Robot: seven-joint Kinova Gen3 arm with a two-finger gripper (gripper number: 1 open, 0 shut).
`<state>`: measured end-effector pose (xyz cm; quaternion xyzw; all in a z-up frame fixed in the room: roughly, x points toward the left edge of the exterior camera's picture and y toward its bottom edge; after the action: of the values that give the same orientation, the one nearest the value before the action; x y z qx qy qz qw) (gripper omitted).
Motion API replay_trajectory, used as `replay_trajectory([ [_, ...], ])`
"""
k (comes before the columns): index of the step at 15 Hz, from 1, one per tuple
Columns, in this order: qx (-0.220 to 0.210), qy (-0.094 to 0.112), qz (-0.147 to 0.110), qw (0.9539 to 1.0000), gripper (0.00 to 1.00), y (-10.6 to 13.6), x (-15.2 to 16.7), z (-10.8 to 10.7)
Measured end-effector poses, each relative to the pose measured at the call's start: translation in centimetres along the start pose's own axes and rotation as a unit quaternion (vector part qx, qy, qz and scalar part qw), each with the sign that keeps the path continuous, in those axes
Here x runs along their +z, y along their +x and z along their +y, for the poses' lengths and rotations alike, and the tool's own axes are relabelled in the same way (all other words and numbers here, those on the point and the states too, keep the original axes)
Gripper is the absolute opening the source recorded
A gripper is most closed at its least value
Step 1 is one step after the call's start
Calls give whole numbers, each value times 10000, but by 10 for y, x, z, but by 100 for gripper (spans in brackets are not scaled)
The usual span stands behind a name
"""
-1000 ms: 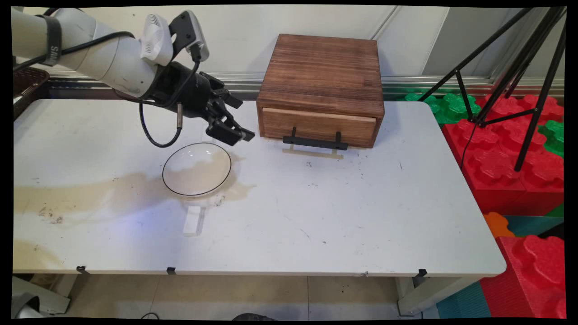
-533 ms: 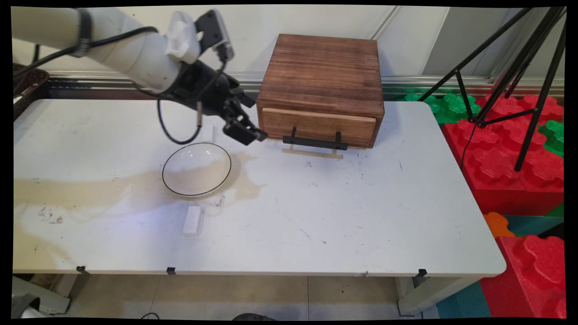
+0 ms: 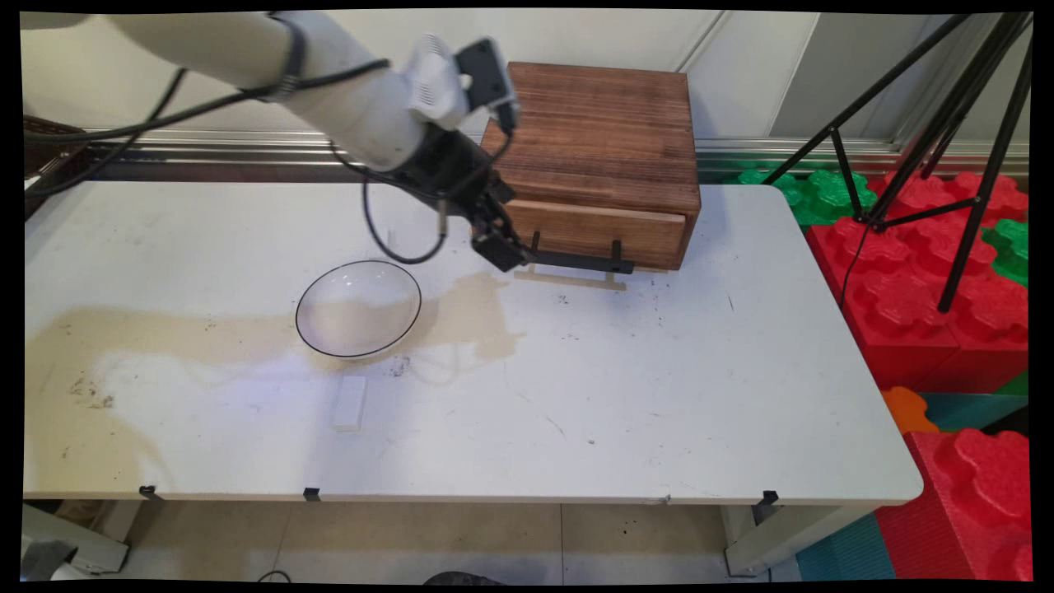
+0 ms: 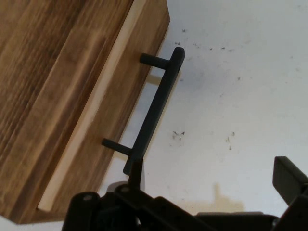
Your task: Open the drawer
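Main view: white Kinova arm [image 3: 346,99] reaching in from the upper left, angled down and to the right, black cables looping beneath. Black two-finger gripper [image 3: 504,251] above the left end of the black drawer handle [image 3: 576,262], right at the front of the wooden drawer box [image 3: 593,156]. Drawer front [image 3: 601,232] flush with the box. Finger spread hard to judge from here (linkage overlaps the handle's left post). White bowl [image 3: 359,308] with a dark rim well to the left on the white table [image 3: 659,395], sitting in the arm's shadow [image 3: 478,309]; small white block [image 3: 350,402] just in front of the bowl. Black tripod [image 3: 947,140] and red and green foam blocks [image 3: 930,280] off the table's right side.

Hand view: handle [image 4: 156,106] running diagonally, two posts into the drawer front [image 4: 96,125]. Fingers spread wide: one finger [image 4: 136,175] above the handle's near end, the other [image 4: 288,180] far off at the right edge, bare tabletop [image 4: 240,96] between.
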<state>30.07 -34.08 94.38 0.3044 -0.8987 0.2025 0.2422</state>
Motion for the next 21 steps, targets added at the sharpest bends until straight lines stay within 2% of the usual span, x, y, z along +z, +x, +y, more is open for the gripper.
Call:
replay_trajectory([
  [4, 75, 34, -212, 9997, 100, 17, 30, 2],
  [10, 162, 61, -543, 9984, 100, 43, 91, 5],
  [21, 124, 33, -917, 9957, 100, 60, 163, 5],
])
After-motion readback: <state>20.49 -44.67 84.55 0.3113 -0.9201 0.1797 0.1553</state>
